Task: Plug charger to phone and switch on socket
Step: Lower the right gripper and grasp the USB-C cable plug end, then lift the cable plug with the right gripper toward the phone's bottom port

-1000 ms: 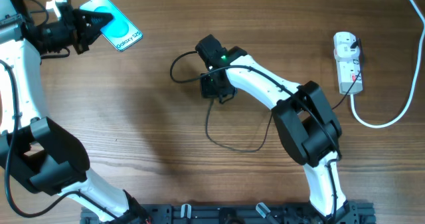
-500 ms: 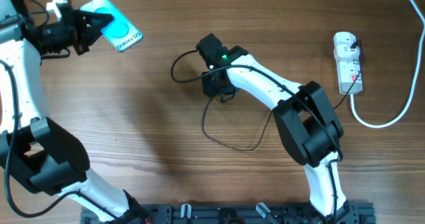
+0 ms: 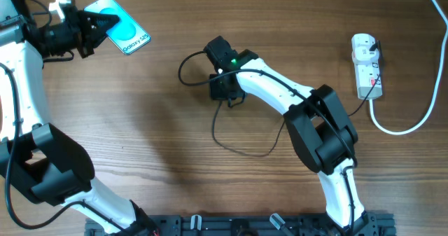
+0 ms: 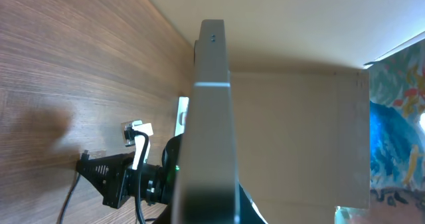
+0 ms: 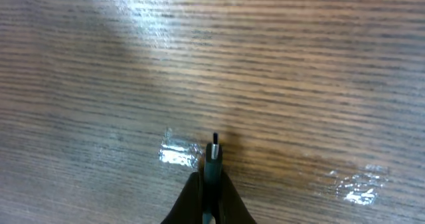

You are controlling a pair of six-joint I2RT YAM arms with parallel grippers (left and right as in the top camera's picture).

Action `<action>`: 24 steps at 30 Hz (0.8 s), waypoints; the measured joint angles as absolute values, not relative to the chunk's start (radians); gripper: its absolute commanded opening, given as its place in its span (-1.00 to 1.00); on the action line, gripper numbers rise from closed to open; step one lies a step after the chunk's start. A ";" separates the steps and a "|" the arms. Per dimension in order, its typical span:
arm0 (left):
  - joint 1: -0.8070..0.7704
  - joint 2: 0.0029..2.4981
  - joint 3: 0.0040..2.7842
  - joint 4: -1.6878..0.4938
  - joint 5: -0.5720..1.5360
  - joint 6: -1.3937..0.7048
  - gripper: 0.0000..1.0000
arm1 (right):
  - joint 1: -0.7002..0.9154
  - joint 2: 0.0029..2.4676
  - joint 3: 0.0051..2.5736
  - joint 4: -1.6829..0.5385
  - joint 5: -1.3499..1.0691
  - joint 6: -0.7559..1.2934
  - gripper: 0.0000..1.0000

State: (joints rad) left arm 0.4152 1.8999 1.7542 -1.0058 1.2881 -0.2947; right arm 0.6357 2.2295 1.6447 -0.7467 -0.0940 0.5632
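My left gripper (image 3: 98, 20) is shut on the phone (image 3: 124, 34) at the table's far left; its teal screen faces up. In the left wrist view the phone (image 4: 209, 117) stands edge-on between the fingers. My right gripper (image 3: 222, 90) is shut on the charger's connector tip (image 5: 212, 163), which points forward just above the wood. The charger's black cable (image 3: 231, 145) loops below the gripper and runs right toward the socket (image 3: 366, 64), a white power strip at the far right.
The socket's thick white cord (image 3: 413, 124) curves off the right edge. My right arm (image 3: 308, 110) crosses the table's middle. A dark rail (image 3: 238, 225) runs along the near edge.
My right gripper has shifted slightly left with the connector, and the cable loop has shifted with it. The left arm and phone have not moved.
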 measured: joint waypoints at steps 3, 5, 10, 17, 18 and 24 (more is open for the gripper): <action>0.415 1.900 1.754 -1.006 1.287 -0.295 -0.92 | 0.621 2.227 1.645 -0.754 -0.122 0.525 -0.91; 0.415 1.900 1.754 -1.006 1.287 -0.295 -0.92 | 0.596 2.198 1.641 -0.752 -0.235 0.399 -0.91; 0.399 1.900 1.754 -1.006 1.287 -0.294 -0.92 | 0.505 1.963 1.641 -0.750 -0.696 0.140 -0.91; 0.242 1.900 1.754 -1.005 1.304 -0.165 -0.92 | 0.464 1.914 1.641 -0.789 -1.142 -0.002 -0.91; 0.227 1.900 1.754 -1.005 1.314 -0.144 -0.92 | 0.464 1.914 1.641 -0.789 -1.195 -0.011 -0.91; 0.168 1.900 1.754 -0.994 1.364 -0.079 -0.92 | 0.464 1.914 1.641 -0.793 -1.326 -0.028 -0.91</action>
